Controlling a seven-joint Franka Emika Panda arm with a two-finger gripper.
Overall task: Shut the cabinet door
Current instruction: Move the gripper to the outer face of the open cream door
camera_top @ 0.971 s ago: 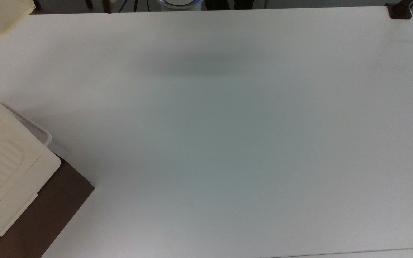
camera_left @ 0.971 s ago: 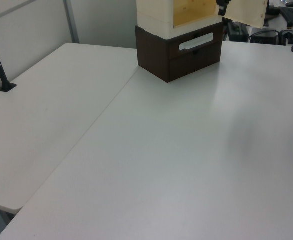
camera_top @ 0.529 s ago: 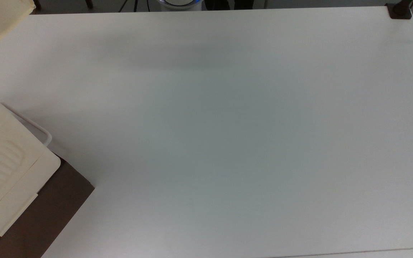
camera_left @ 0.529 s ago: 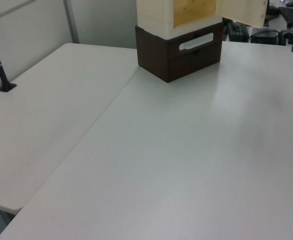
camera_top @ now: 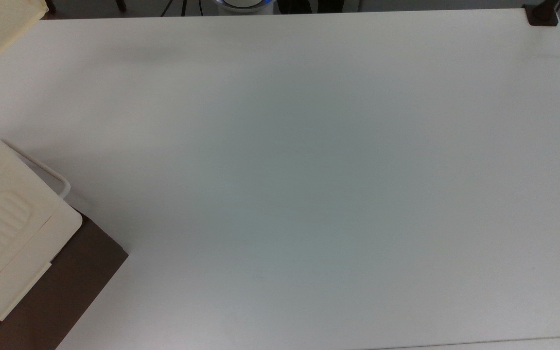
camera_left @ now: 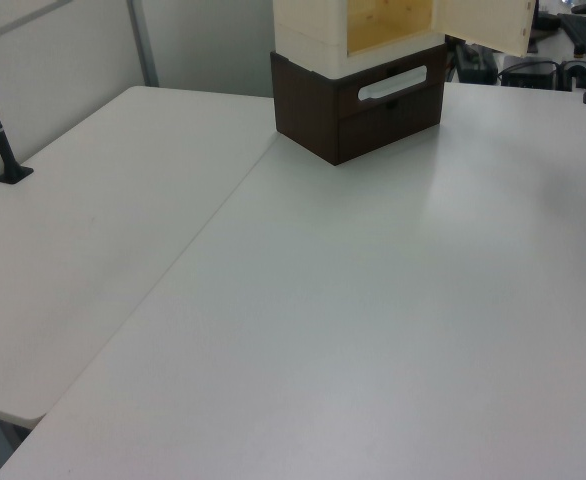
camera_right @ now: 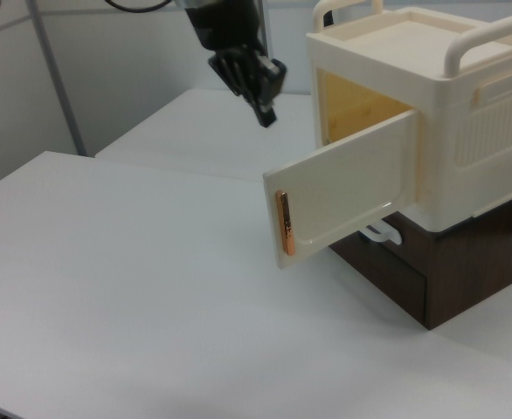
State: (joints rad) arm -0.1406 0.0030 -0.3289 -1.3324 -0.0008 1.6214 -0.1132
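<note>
Now cabinet door (camera_right: pixel 348 192) ajar on cabinet (camera_right: pixel 431 113); gripper (camera_right: pixel 265 109) above door, finger state unclear

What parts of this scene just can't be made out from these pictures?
- Whether the black tool is open or shut: in the right view its fingers overlap.
- The cream-white plastic cabinet: the left view's top edge cuts off its upper part; the top view's left edge cuts it.
- The cabinet's inside: in the right view the open cream-yellow cabinet door covers its lower part.
- The dark brown drawer base: cut by the right view's right edge.
</note>
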